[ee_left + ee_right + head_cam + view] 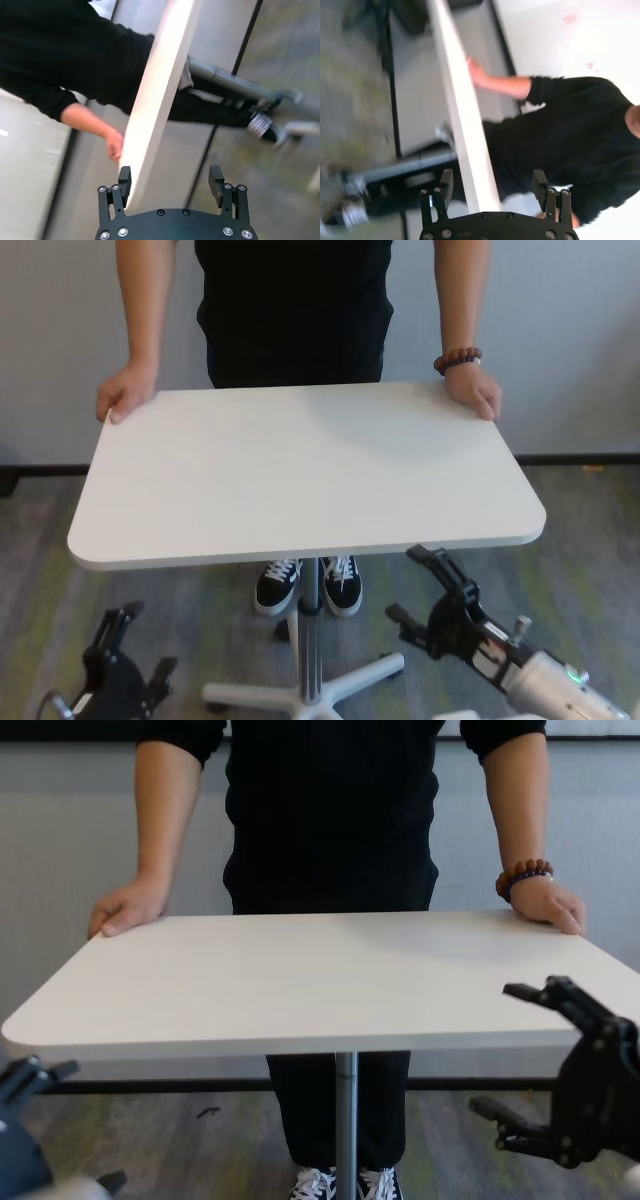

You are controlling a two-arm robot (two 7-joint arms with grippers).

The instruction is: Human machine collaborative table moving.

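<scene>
Head view: left gripper (125, 650) and right gripper (430, 590) gape apart below table (300, 465) near edge.

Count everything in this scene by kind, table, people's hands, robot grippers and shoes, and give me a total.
White rectangular tabletop on a grey pole: 1
Bare human hands gripping its far corners: 2
Black plastic robot grippers, left gripper, right gripper: 2
Black-and-white sneakers: 2
Total: 7

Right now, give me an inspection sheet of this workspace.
Surface: table, white top bare, on a grey pole.
Job's things: human at the far edge, a hand on each far corner.
Clutter: nothing seen.
Grippers: left gripper open, low, below the near left edge; right gripper open, just below the near right edge. Neither grips the top.
Cables: nothing seen.
Surroundings: grey carpet, pale wall.
</scene>
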